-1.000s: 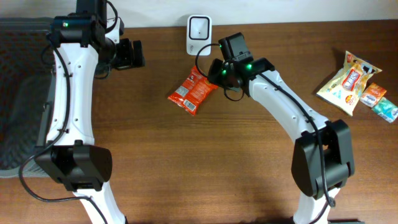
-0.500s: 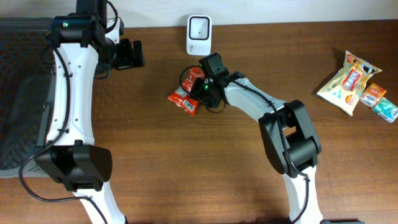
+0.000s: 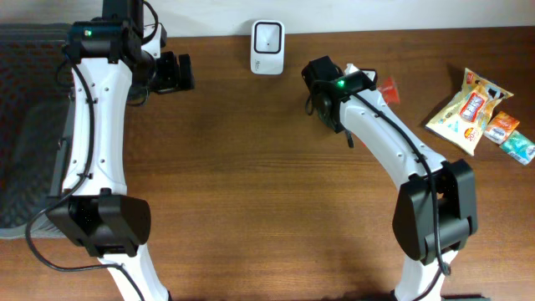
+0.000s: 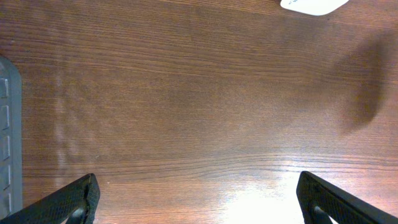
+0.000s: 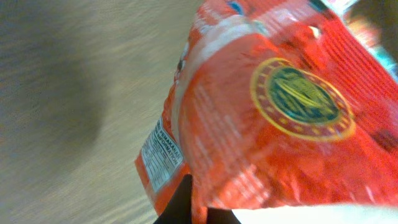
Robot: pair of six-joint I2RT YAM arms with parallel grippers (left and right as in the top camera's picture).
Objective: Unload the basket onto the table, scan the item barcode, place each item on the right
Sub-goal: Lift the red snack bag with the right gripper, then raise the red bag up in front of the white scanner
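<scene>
Overhead: right gripper (image 3: 368, 81) clamped on red snack packet (image 3: 387, 88), at 4 o'clock of scanner (image 3: 267, 36). Left gripper (image 3: 175, 73) empty, jaws wide, at 8 o'clock. Step: moving item away from scanner. Next: lower packet to table right of scanner.

The table (image 3: 251, 184) was dark, grained wood with a smooth satin finish that caught glare. The snack packet (image 5: 267, 124) was glossy orange-red plastic film, creased. At twelve o'clock the scanner (image 3: 267, 36) was smooth white plastic. The left gripper (image 4: 198, 179) had fingers (image 4: 71, 199) of matt black, finely pebbled plastic. At nine o'clock the basket (image 3: 25, 125) looked like matt grey plastic. At three o'clock, the packets (image 3: 468, 109) were shiny film.
</scene>
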